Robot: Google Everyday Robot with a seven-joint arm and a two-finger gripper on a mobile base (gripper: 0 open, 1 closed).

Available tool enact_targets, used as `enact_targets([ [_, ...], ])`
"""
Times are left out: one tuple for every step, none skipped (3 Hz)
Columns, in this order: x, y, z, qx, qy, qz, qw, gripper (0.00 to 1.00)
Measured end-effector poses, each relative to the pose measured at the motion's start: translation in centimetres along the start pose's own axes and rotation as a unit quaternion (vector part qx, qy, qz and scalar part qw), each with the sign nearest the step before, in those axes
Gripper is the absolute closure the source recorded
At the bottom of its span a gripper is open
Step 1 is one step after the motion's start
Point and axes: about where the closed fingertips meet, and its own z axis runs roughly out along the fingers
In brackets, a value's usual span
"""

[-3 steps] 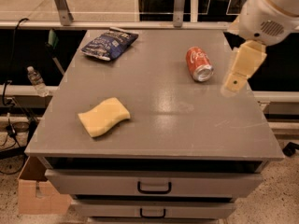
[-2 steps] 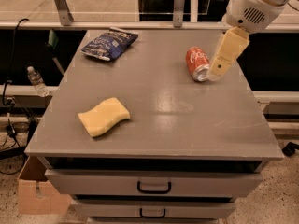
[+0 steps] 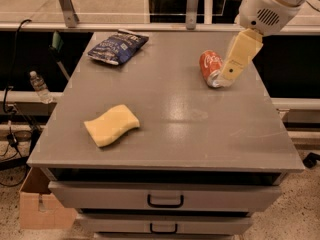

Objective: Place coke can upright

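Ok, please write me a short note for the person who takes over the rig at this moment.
Gripper: high over the table's right rear, tip well higher than the coke can; I cannot tell whether it grips.
Coke can: lying on its side on the table.
Done: gripper is still well above the can's height; can not yet upright.
Left: make sure of the grasp, turn it, stand it upright.
Sponge and chip bag lie well to the left.

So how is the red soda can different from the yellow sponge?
The red cylindrical aluminium coke can is round and shiny and lies on its side; the yellow wavy foam sponge is flat and dull. The coke can is at the far right of the grey table, the sponge near the front left. The gripper is well higher than the coke can, far from the sponge. Both rest on the table.
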Motion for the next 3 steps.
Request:
enact_targets([
  [-1.5,-0.6,1.7,-0.007,-0.014,0.030,0.9994,0.00],
  [-3.4,-1.9,4.1,-0.007,-0.026,0.076,0.9967,0.00],
  [-5.1,-3.7,6.6,0.003,-0.027,0.126,0.9917,0.00],
])
